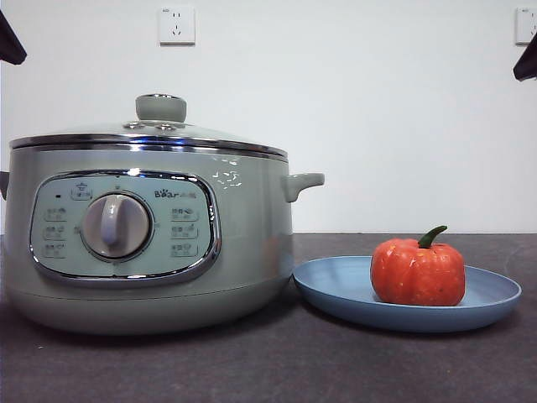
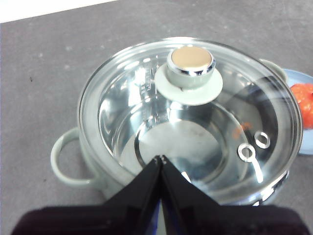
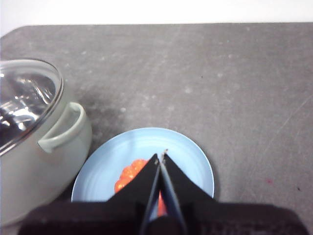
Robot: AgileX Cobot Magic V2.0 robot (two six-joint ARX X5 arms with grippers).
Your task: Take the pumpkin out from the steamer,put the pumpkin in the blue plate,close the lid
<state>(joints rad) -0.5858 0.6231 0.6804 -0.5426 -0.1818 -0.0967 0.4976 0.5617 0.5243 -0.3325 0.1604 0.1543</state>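
the pumpkin [image 1: 418, 271] sits upright on the blue plate [image 1: 336, 281], a little toward the far-from-steamer half of it, resting on its base with its ribs running top to bottom. its dark green stem [image 1: 432, 236] rises from the crown and curves away from the steamer [image 1: 243, 243] (so its axis is vertical, stem end up). the plate lies flat on the dark table [image 1: 268, 369], its rim just beside the steamer's lower wall; whether they touch cannot be told.

the lid [image 1: 151, 134] is seated level on the steamer, steel rim on the pot's edge, pale green knob [image 1: 161, 107] on top. through the glass the pot's shiny inside shows with nothing orange in it but a reflection.

the left gripper [image 2: 161, 158] hangs above the lid, off to one side of the knob, its jaws pressed together and holding nothing. the right gripper [image 3: 161, 155] hangs above the plate and pumpkin, jaws likewise closed tip to tip and empty. in the front view both arms show only as black tips at the top corners.
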